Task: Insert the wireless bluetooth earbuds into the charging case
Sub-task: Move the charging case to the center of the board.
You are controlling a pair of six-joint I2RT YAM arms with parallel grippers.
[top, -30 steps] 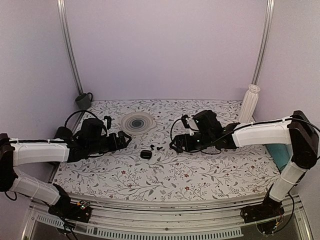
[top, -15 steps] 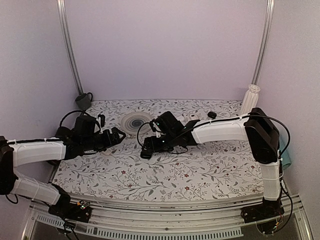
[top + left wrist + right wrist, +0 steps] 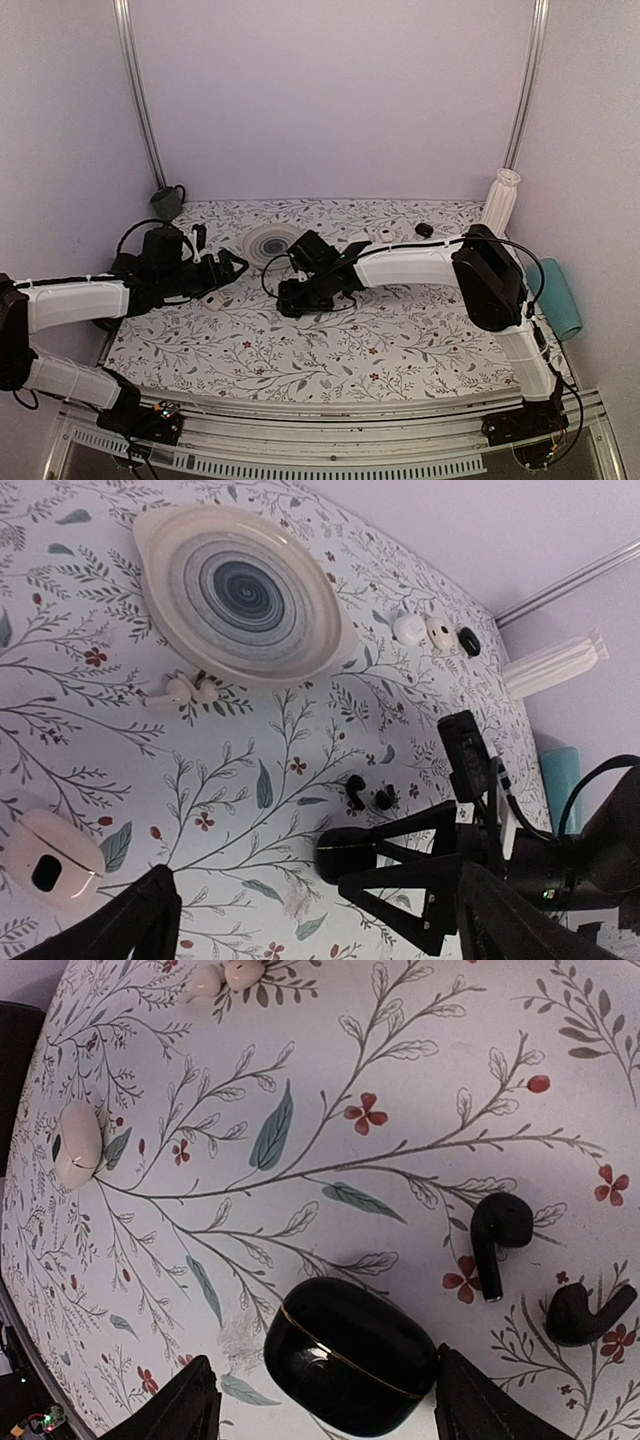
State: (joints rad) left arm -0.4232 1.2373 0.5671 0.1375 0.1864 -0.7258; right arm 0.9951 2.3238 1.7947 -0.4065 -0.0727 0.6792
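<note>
My right end effector sits low over the middle of the frame in the top view. In its wrist view the two fingers stand apart on either side of the charging case. The finger at the lower right looks to be against the case, while the one at the lower left is clear of it, so nothing is clamped. The case is glossy black, lies shut on the worktop, and has a thin gold seam line.

The wireless bluetooth earbuds lie loose on the cloth to the right of the case in that view, near each other and apart from the case.

My left end effector hovers at centre left of the top view with its fingers spread wide, holding nothing.

The worktop carries a white cloth printed with leafy sprigs and small red flowers. On it are a plate with a blue spiral, a white case and a pair of white earbuds. A grey cup sits in the upper left corner and a white ribbed vase at the upper right. The walls are pale lilac.
</note>
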